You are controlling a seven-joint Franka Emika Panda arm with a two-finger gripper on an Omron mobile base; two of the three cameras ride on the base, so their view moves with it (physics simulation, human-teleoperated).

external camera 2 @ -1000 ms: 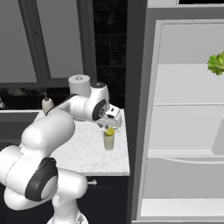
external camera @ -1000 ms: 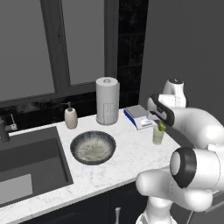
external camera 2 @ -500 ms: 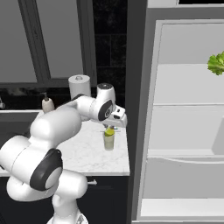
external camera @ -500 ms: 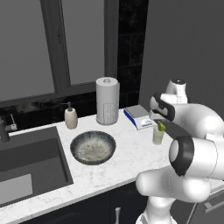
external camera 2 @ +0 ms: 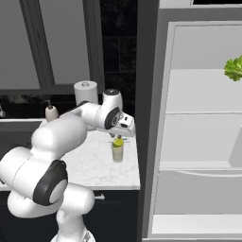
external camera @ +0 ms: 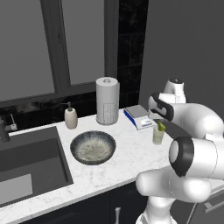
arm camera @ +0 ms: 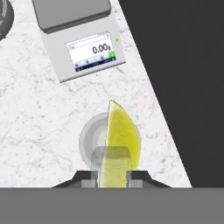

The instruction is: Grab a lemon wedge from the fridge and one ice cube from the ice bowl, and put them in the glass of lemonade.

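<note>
The fingers [arm camera: 113, 177] have swung in over the worktop — pinched on the lemon wedge [arm camera: 119, 141], the glass of lemonade [arm camera: 94, 142] directly beneath — release looks next.

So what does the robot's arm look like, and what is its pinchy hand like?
The arm is glossy white and made of fat rounded segments, with dark rings at the joints. No loose cables show. Its white hand ends in a gripper with two small dark grey fingertips.
</note>
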